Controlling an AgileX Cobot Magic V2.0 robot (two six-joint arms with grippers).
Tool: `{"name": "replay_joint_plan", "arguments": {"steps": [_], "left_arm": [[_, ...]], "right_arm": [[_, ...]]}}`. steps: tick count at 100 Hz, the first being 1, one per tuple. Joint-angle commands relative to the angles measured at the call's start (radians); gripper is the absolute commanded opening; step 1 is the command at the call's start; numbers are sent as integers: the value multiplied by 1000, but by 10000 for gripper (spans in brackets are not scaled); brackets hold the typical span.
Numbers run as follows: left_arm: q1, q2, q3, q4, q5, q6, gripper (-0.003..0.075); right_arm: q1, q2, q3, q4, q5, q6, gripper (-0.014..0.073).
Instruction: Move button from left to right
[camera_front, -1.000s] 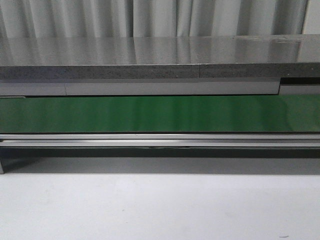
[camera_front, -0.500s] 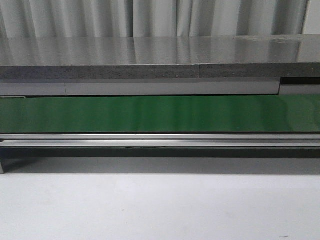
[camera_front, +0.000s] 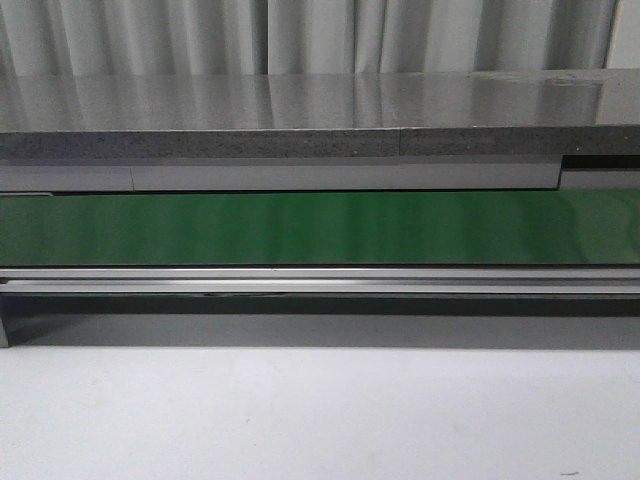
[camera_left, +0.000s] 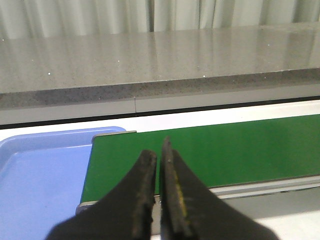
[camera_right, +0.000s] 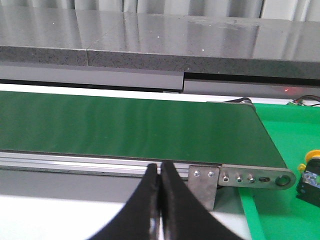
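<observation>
Both pairs of jaws are pressed nearly together and hold nothing: the left gripper (camera_left: 159, 150) shows only a thin slit between its fingers, and the right gripper (camera_right: 160, 167) has its fingertips touching. Neither arm appears in the front view.

No button can be made out for certain. The green belt (camera_front: 320, 228) is bare along its whole visible length, and the blue tray (camera_left: 35, 175) at the belt's left end, toward nine o'clock of the left gripper, shows nothing in the part that can be seen. A small dark piece with a yellow rounded top (camera_right: 309, 175) sits on the green mat (camera_right: 280, 145) past the belt's right end, at about three o'clock of the right gripper; it may be a button already moved, but it is cut off by the picture's edge.

To do the step well, I judge the left arm should first find its piece, most likely in the tray's hidden part. Open the jaws wide before coming down, centre them over the small box, and close on its flat sides, not the rounded cap.
</observation>
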Motion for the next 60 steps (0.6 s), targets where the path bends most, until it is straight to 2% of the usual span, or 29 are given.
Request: {"name": "replay_joint_plan", "arguments": {"steps": [1,39,60], "left_arm": [[-8,-32,11,16,-103,-4,5],[60,-212,155,13,-103,-10,5],[86,-226,202,-7,-121,-12,5]], "right_arm": [[2,-16,1,-9,-86,-3,-68],[2,-16,1,-9,-86,-3,-68],[2,-16,1,-9,-86,-3,-68]]}}
